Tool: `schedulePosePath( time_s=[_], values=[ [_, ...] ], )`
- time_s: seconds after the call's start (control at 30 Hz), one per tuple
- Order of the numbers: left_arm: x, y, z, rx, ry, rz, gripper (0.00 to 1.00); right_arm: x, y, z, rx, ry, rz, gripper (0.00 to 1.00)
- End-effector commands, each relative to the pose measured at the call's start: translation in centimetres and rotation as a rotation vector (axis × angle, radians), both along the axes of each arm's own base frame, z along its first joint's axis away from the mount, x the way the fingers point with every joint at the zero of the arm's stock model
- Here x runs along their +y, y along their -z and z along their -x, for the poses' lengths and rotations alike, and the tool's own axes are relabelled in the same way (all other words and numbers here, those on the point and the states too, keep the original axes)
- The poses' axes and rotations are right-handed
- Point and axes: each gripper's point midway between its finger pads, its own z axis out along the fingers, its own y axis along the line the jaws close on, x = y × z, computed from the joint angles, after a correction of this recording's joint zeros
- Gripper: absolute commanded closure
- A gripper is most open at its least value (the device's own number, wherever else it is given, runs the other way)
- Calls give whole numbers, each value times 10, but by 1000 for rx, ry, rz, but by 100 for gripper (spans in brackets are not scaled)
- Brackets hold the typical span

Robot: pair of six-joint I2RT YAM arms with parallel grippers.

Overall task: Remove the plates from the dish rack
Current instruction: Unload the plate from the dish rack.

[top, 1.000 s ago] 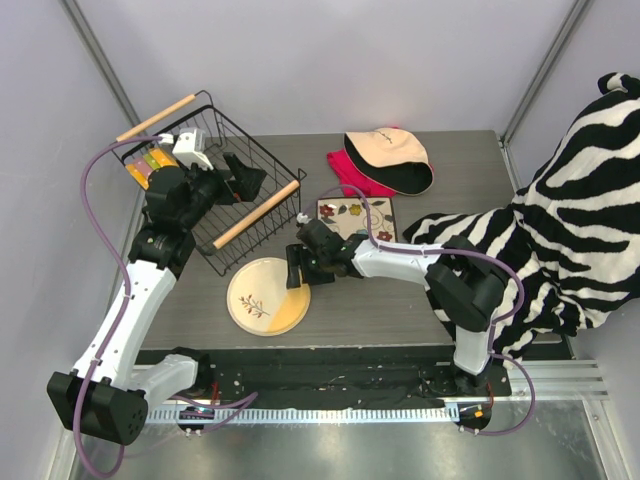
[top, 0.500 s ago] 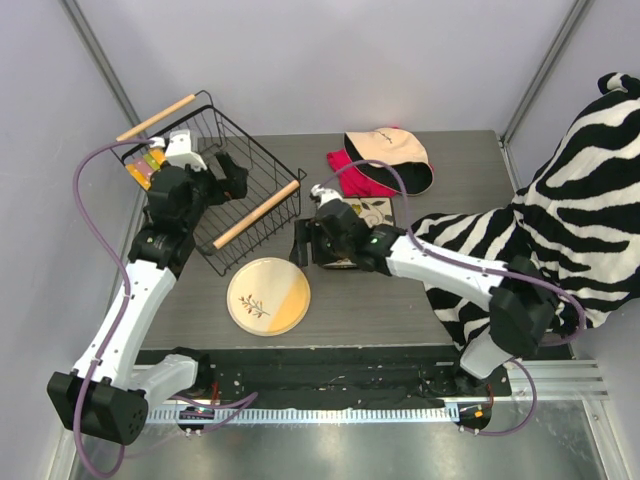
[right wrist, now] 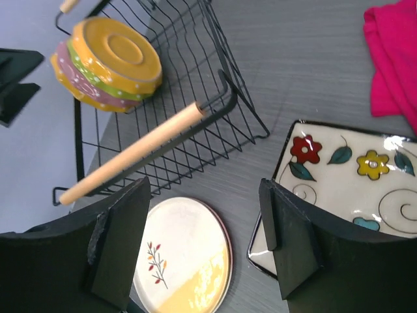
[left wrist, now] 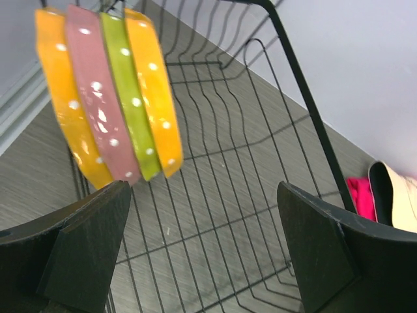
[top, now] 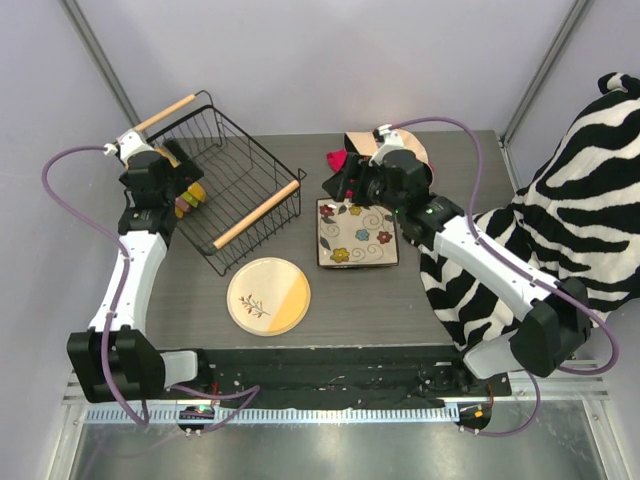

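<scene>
Black rack (top: 257, 214); orange, pink, green dotted plates (left wrist: 107, 98).

Robotics lab test booth: bare grey panel walls (top: 320, 60) and metal posts (top: 100, 62) behind the robot arms (top: 125, 290), mounting rail (top: 330, 413) beneath them.

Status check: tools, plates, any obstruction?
Left tool open, facing four scalloped plates standing in dish rack. Right tool open, empty, over table. Round plate and square plate already out. Nothing blocking.

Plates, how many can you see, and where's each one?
6. In the dish rack, on edge together: orange plate, pink plate, green plate, yellow-orange plate. On the table: round cream-yellow plate in front of the rack, square flowered plate to its right. Others may hide behind them.
</scene>
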Motion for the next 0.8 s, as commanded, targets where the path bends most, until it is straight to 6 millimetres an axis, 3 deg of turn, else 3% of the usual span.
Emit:
schedulePosePath(
  time_s=[0.0, 0.2, 0.4, 0.57, 0.77],
  values=[
    [20, -17, -15, -111, -56, 61, 0, -8, -62, 1, -166, -11, -122, 24],
    [19, -3, -44, -98, 20, 87, 0, -27, -51, 1, -174, 16, -158, 24],
    [17, 7, -75, -70, 63, 87, 6, -34, -40, -1, -150, 8, -170, 24],
    [27, 16, -85, -48, 27, 61, 8, -39, -35, -4, -142, 10, -179, 24],
    [36, 32, -76, 3, -22, 44, 9, -41, -31, -8, -132, 12, -186, 24]
  ],
)
